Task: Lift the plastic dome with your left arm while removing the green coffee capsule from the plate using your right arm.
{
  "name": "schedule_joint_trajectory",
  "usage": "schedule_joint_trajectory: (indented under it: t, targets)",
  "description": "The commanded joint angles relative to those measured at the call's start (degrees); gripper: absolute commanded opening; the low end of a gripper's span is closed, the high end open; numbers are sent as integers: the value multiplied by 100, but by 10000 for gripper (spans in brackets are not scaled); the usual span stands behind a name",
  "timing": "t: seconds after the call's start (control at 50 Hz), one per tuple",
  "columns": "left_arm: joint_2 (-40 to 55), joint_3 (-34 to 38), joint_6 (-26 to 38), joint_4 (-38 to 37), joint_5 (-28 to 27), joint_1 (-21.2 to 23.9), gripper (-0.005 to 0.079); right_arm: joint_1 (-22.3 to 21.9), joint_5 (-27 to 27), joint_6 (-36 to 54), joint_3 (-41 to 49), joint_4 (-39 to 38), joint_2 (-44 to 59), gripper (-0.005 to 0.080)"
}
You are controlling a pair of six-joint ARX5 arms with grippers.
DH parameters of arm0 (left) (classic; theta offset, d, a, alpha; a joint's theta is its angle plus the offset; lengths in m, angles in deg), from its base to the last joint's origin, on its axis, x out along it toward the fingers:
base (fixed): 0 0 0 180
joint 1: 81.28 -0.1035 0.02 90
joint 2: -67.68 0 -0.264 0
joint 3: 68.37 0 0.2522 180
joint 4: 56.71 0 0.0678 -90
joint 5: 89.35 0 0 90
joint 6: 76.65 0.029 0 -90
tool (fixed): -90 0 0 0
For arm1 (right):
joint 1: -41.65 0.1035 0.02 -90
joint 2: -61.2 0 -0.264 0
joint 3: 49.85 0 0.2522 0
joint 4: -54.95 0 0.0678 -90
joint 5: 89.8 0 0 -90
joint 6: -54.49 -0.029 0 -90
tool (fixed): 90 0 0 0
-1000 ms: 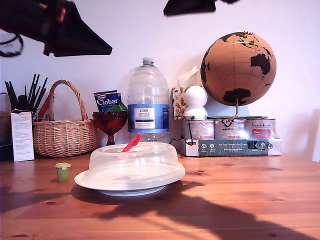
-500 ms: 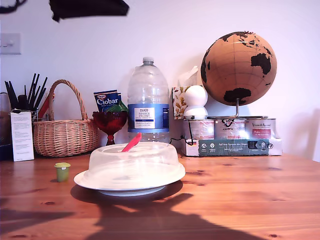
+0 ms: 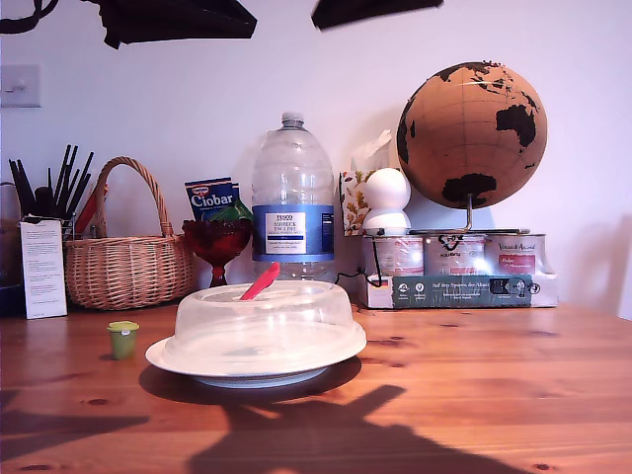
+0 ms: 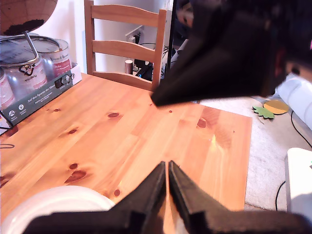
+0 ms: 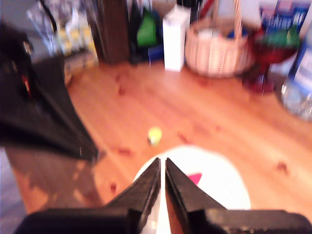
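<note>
The plastic dome, with its red tab on top, sits down on the plate at the table's middle. The green coffee capsule stands upright on the bare wood, just off the plate on the exterior view's left. My first gripper is shut on nothing, high over the table with the plate's rim beneath it. My second gripper is also shut and empty, above the dome, with the capsule beyond its tips. In the exterior view only dark arm parts show at the top edge.
Behind the plate stand a water bottle, a red goblet, a wicker basket, a white carton, paint cans and a globe. A wooden chair stands past the table's end.
The large arm at the exterior view's upper left has risen and shifted toward the middle. A second dark arm part left the top edge and is back. Dome, plate and capsule have not moved.
</note>
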Motion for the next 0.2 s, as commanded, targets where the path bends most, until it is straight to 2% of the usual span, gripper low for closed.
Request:
schedule_joint_trajectory:
  t: [0.0, 0.18]
  targets:
    - [17, 20, -13, 26, -4, 26, -1, 42, 2, -20, 98, 50, 28, -12]
    - [17, 20, -13, 22, -7, 26, -1, 42, 4, -20, 98, 232, 28, -12]
